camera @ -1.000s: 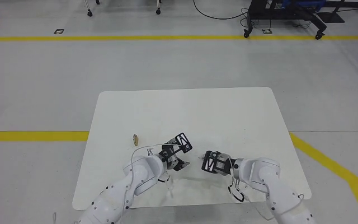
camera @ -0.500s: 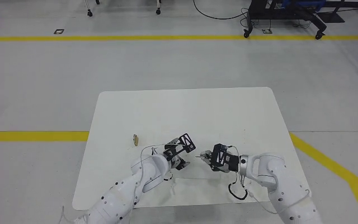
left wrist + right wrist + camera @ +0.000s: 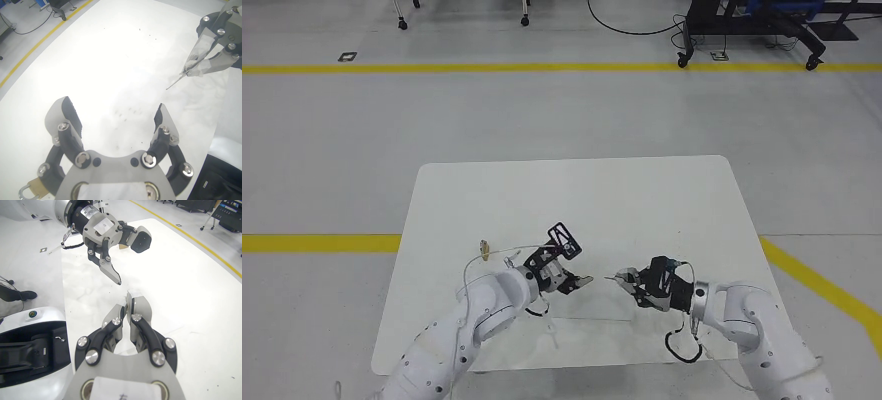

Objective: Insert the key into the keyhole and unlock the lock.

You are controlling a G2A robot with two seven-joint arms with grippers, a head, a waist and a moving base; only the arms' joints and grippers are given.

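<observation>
left end effector (image 3: 113, 102) gapes above white table (image 3: 642, 200), yellow-lined floor (image 3: 542, 110).

The lock (image 3: 32, 187) shows just part of its shackle and a corner of its brass body, the rest hidden behind the linkage of the left gripper (image 3: 113, 102), keyhole included. Of the key (image 3: 174, 83) only a thin blade sticks out; its head is buried between the pinched, taped fingertips of the right gripper (image 3: 190, 71), and from above it is too small to make out
</observation>
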